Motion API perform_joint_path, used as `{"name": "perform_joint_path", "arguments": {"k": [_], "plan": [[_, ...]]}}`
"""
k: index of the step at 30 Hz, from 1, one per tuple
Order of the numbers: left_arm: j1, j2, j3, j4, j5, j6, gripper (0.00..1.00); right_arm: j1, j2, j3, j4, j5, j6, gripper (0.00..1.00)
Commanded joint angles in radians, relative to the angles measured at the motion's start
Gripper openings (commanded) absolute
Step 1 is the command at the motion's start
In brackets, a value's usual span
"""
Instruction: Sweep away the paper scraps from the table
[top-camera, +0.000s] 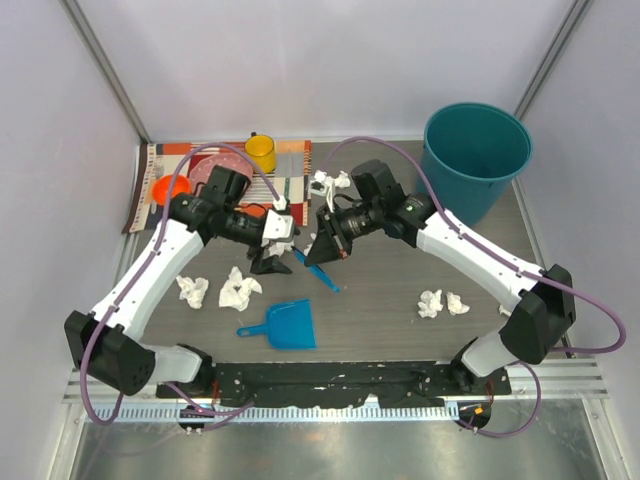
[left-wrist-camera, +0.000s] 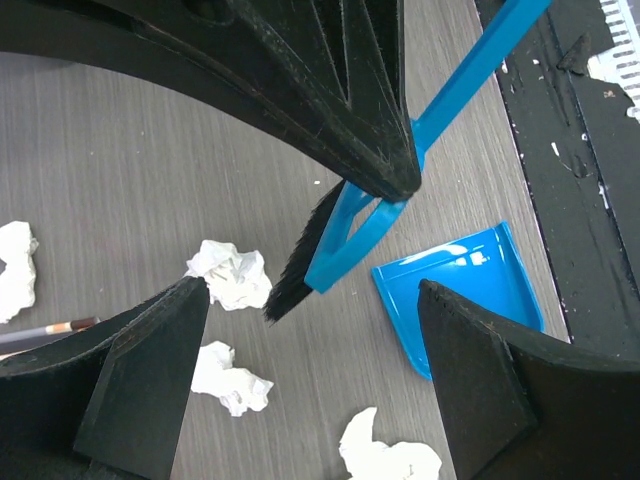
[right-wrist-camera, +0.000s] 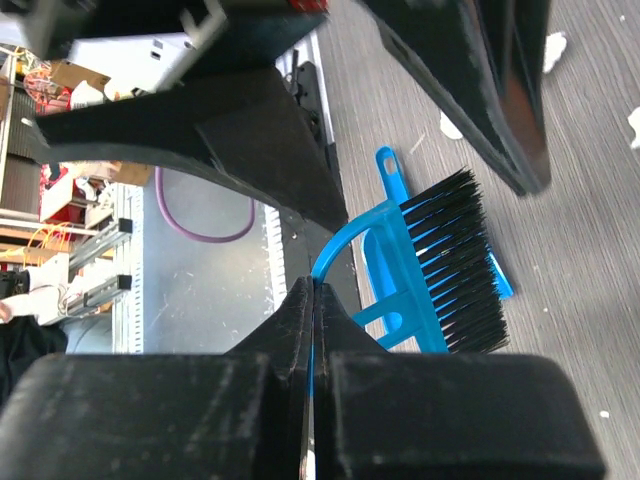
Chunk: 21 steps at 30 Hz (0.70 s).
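Paper scraps (top-camera: 238, 288) lie on the table (top-camera: 390, 290) in the top view, two wads just left of the left end effector (top-camera: 270, 262) and a pair well to the right of the right end effector (top-camera: 322, 250). From the left wrist, its fingers (left-wrist-camera: 150, 390) stand wide apart, gripping nothing, above a blue brush (left-wrist-camera: 350, 235) and a dustpan (left-wrist-camera: 460, 290). From the right wrist, the right end effector is pinched tight on the brush's thin handle.
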Motion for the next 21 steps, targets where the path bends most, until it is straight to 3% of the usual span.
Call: {"name": "perform_joint_path", "arguments": {"k": [1,4,7,10,11,13,18,19,21], "plan": [[-0.018,0.009,-0.028,0.033,0.065,0.008,0.89,0.019,0.015,0.057,0.102,-0.051,0.055,0.01],[-0.028,0.006,-0.051,0.03,0.096,0.008,0.85,0.02,0.021,0.061,0.121,-0.051,0.069,0.01],[-0.038,0.003,-0.071,0.041,0.102,-0.002,0.74,0.02,0.026,0.064,0.136,-0.059,0.08,0.01],[-0.041,0.002,-0.082,0.063,0.111,-0.038,0.52,0.022,0.029,0.061,0.15,-0.064,0.089,0.01],[-0.039,0.002,-0.082,0.064,0.119,-0.045,0.32,0.022,0.03,0.058,0.151,-0.065,0.091,0.01],[-0.039,-0.001,-0.082,0.07,0.122,-0.071,0.0,0.022,0.027,0.057,0.15,-0.064,0.091,0.01],[-0.036,-0.026,-0.119,0.092,0.089,-0.179,0.0,0.006,-0.005,0.078,0.09,0.043,0.08,0.01],[-0.032,-0.032,-0.132,0.13,0.078,-0.222,0.0,-0.01,-0.016,0.089,0.069,0.083,0.078,0.21],[-0.018,-0.061,-0.191,0.203,0.061,-0.325,0.0,-0.069,-0.072,0.11,0.029,0.21,0.086,0.48]]}}
